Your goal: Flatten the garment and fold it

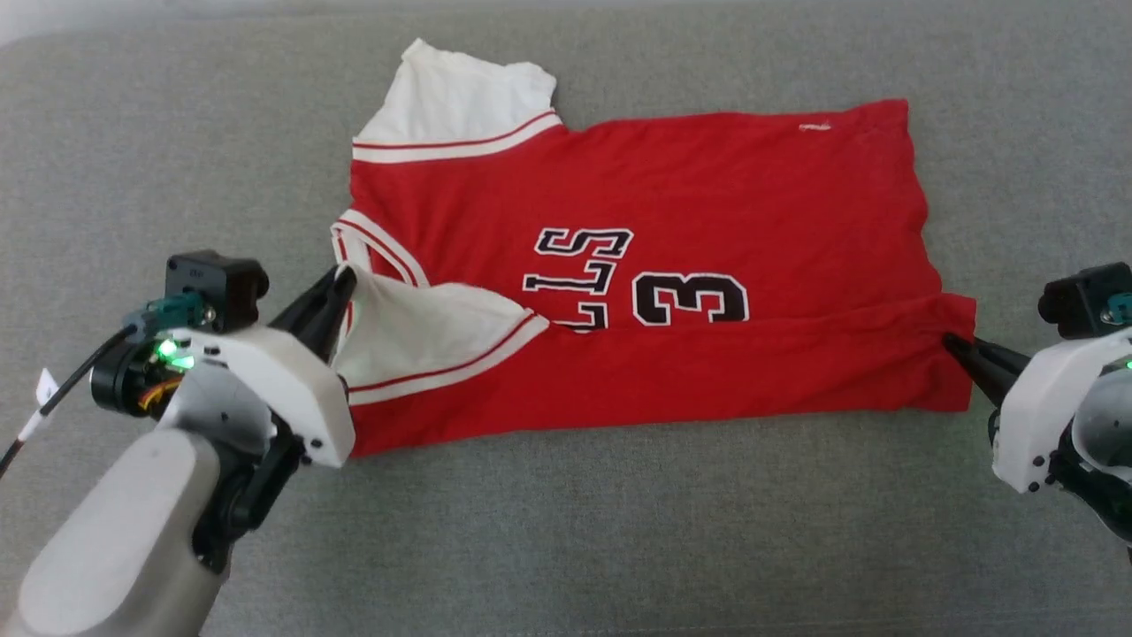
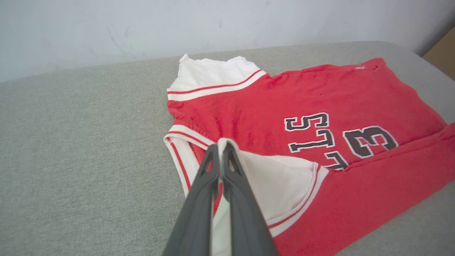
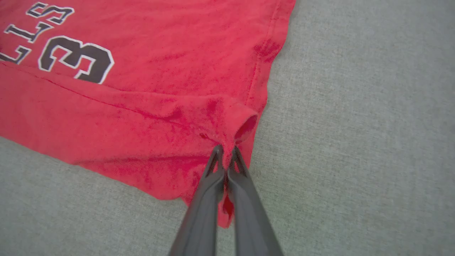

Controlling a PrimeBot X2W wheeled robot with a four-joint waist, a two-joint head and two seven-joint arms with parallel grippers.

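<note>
Nearest our head camera, our pale left forearm [image 1: 115, 531] slants up from the lower left. Our left gripper [image 1: 343, 285] is pinched tight on the white sleeve [image 1: 424, 332] of the garment [image 1: 672, 186]. It lies sideways on a grey padded surface [image 1: 619, 531], its near edge folded over, hiding part of the black print. Our right gripper [image 1: 957, 345] reaches in low from the right, clamped on the hem corner [image 3: 227, 138]. Our left wrist view adds a pale wall [image 2: 142, 25]; the right wrist view shows the hem bunched into a small loop.

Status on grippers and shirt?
Left gripper shut on white sleeve of red T-shirt. Right gripper shut on hem corner. Near side folded over print. Nothing obstructing.
</note>
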